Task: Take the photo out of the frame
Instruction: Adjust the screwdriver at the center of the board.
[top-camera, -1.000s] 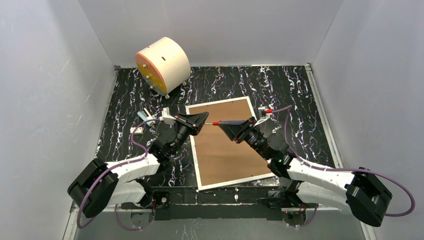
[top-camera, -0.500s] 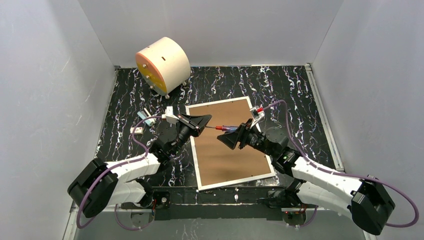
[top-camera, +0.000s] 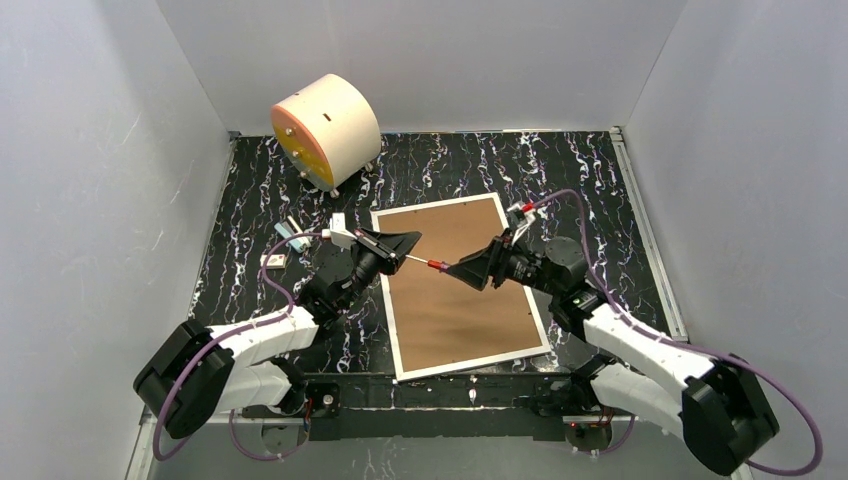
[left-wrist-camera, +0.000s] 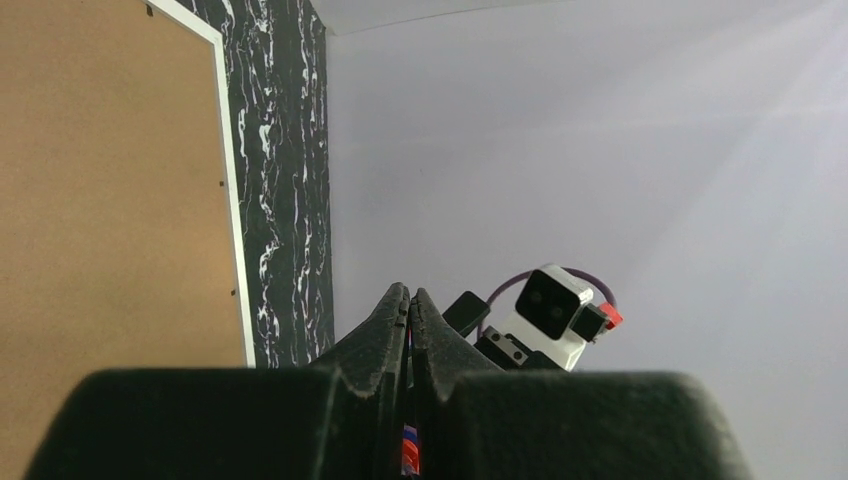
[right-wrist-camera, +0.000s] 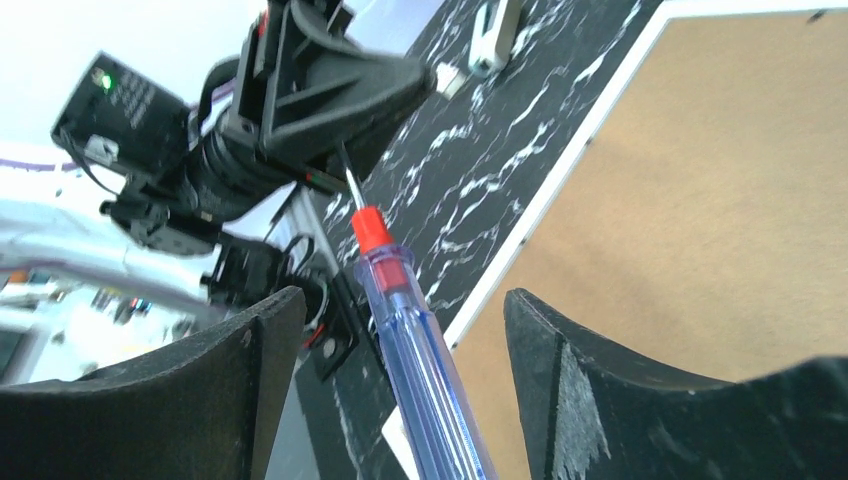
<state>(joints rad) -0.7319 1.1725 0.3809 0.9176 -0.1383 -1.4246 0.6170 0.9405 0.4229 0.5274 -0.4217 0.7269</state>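
The frame (top-camera: 388, 300) lies face down on the black marbled table, its brown backing board (top-camera: 450, 300) up. It also shows in the left wrist view (left-wrist-camera: 228, 180) and the right wrist view (right-wrist-camera: 560, 190). The photo is hidden under the board. My left gripper (top-camera: 405, 255) (left-wrist-camera: 409, 292) is shut on the metal shaft of a blue-handled screwdriver (top-camera: 437, 266) with a red collar, held above the frame's left part. My right gripper (top-camera: 462, 272) (right-wrist-camera: 402, 294) is open, its fingers wide on either side of the screwdriver handle (right-wrist-camera: 420, 370) without touching it.
A cream cylinder with an orange face (top-camera: 325, 130) stands at the back left. Small white and teal pieces (top-camera: 285, 235) lie on the table left of the frame. Grey walls close in the left, back and right sides.
My right wrist has swung round, and its gripper now points left along the screwdriver. The handle end has dropped lower and nearer. My left gripper has hardly moved.
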